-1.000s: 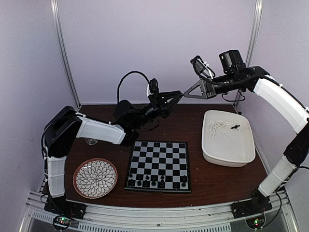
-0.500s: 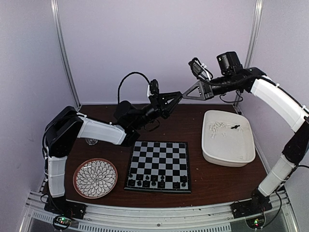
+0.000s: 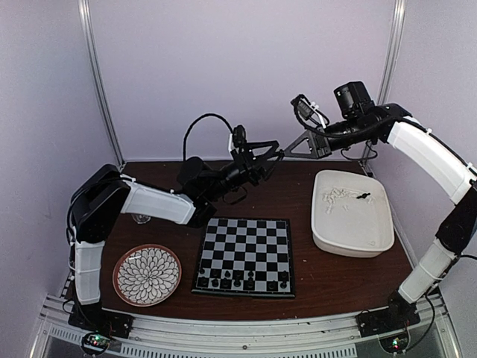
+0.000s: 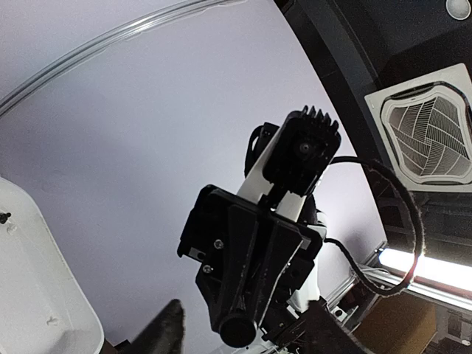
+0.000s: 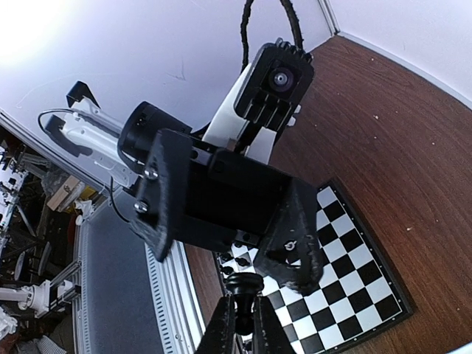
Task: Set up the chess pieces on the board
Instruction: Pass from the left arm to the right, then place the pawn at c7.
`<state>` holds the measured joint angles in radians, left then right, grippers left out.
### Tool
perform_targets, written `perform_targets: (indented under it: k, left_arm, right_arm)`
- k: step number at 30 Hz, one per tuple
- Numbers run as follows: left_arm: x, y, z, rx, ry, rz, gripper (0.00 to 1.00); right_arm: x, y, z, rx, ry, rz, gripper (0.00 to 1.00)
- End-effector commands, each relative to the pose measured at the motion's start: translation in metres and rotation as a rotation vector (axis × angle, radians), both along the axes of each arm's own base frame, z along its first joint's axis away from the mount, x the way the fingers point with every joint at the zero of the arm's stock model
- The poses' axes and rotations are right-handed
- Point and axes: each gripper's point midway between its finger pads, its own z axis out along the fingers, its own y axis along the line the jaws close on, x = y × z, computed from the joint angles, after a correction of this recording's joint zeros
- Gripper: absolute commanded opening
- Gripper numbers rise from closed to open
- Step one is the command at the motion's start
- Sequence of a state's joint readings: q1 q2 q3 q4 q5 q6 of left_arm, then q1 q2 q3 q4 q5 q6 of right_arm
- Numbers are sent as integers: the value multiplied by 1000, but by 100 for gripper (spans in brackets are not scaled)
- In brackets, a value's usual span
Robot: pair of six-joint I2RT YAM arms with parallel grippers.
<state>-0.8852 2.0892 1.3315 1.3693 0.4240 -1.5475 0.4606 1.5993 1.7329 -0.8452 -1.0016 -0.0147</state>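
High above the table's back edge my two grippers meet tip to tip. My right gripper (image 3: 288,151) (image 5: 242,301) is shut on a small black chess piece (image 5: 244,285) (image 4: 237,330), which it pinches by the stem. My left gripper (image 3: 270,155) stands open around it, and its fingers (image 4: 166,330) are spread clear of the piece. The board (image 3: 246,246) lies in the middle of the table, with a row of black pieces (image 3: 240,282) along its near edge. White pieces (image 3: 334,195) and one black piece (image 3: 363,196) lie in the white tub (image 3: 356,237).
The white tub sits on the right of the table. A round flower-patterned plate (image 3: 147,274) is at the front left, and a small clear object (image 3: 140,218) lies behind it by the left arm. Upright frame poles stand at the back corners.
My left gripper's jaws have opened off the black piece. My right gripper's jaws have shut on it. Both arms have stayed almost in place.
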Motion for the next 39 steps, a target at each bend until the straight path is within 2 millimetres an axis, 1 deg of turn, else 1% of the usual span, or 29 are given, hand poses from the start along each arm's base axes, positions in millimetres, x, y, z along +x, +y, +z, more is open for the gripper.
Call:
perform_targets:
  k: [1,4,6,7,9,10,12,13,16,19,20,24,29,33,39]
  left_arm:
    - [4,6,-25,66,19,20,98]
    - [10,22,-47,179,40,74,98]
    - [13,36,-58,274,29,123,98]
    - [16,43,-75,373,48,150,98]
    - [18,62,-83,531,1,232,98]
    - [18,72,-89,636,-28,285,97]
    - [18,97,-87,816,-108,391,98]
    - [16,112,-74,859,-148,449,98]
    - [11,145,-59,954,-229,569,98]
    - [6,168,-53,1021,-263,634,98]
    - [6,178,-55,1052,-259,666,98]
    - [-2,203,-54,1078,-262,738,98]
    - [-10,230,-54,1103,-262,817,97]
    - [-16,248,-54,1127,-263,864,98]
    - [-20,261,-55,1160,-267,900,98]
  right_arm:
    - [-11,-16,7,-103,-134,13,1]
    - [-16,-27,-2,-192,-198,39,1]
    - [-20,-32,-11,-265,-239,67,1]
    - [-23,-35,-17,-310,-255,88,1]
    - [-30,-37,-32,-413,-299,148,1]
    - [-34,-37,-40,-468,-317,187,1]
    - [-45,-35,-57,-579,-352,274,1]
    - [-53,-33,-67,-633,-361,329,1]
    - [-68,-26,-90,-765,-395,464,1]
    - [-82,-18,-111,-877,-388,604,1]
    - [-86,-15,-119,-911,-377,647,1]
    - [-94,3,-146,-1019,-354,769,1]
    - [-97,20,-174,-1158,-354,827,1]
    - [-104,27,-193,-1238,-366,869,1]
    - [-119,27,-226,-1336,-340,929,1]
